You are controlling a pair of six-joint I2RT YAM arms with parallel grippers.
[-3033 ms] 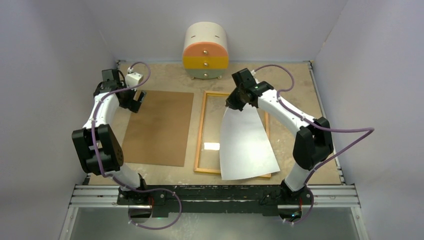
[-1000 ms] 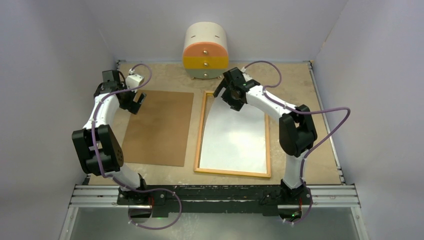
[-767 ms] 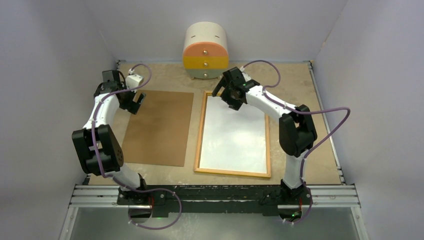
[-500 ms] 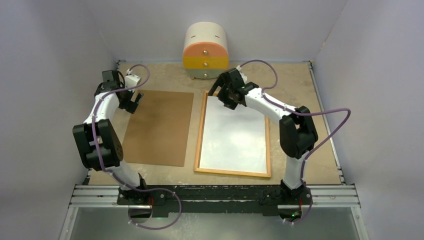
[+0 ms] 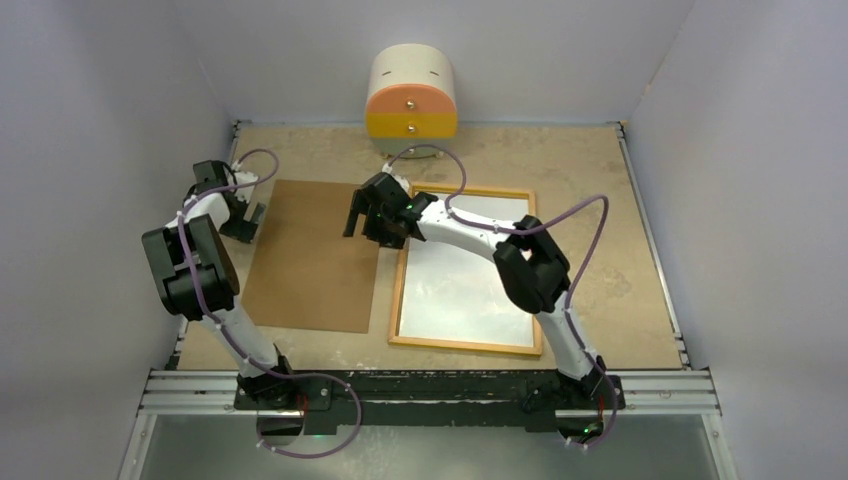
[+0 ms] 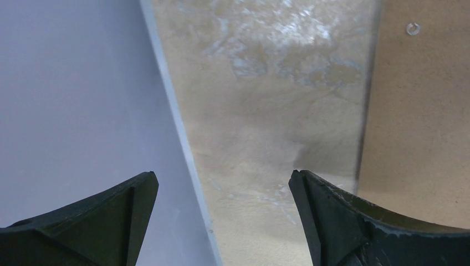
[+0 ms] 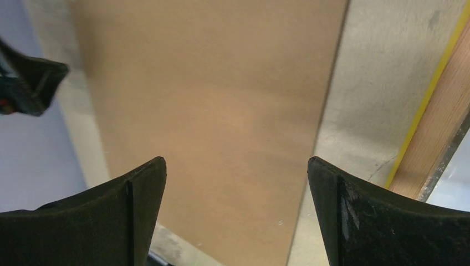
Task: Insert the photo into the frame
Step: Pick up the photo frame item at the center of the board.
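Note:
The photo (image 5: 465,285) lies white back up, flat inside the frame (image 5: 398,290), which rests wood-coloured back up on the table right of centre. My right gripper (image 5: 358,222) hangs open and empty left of the frame, over the right edge of the brown board (image 5: 310,260). In the right wrist view its gripper (image 7: 235,166) spans the board (image 7: 221,100), with the frame's rail (image 7: 438,144) and a sliver of the photo (image 7: 459,185) at the right. My left gripper (image 5: 243,222) is open and empty at the board's left edge. Its wrist view shows the gripper (image 6: 223,176) over bare table.
A round drawer cabinet (image 5: 411,100) stands at the back centre. Grey walls enclose the table; the left wall (image 6: 72,100) is close beside my left gripper. The brown board (image 6: 421,111) lies just right of it.
The right gripper let go of the photo, which settled flat in the frame, then swung left to the board's right edge. The left arm drew back slightly toward the left wall.

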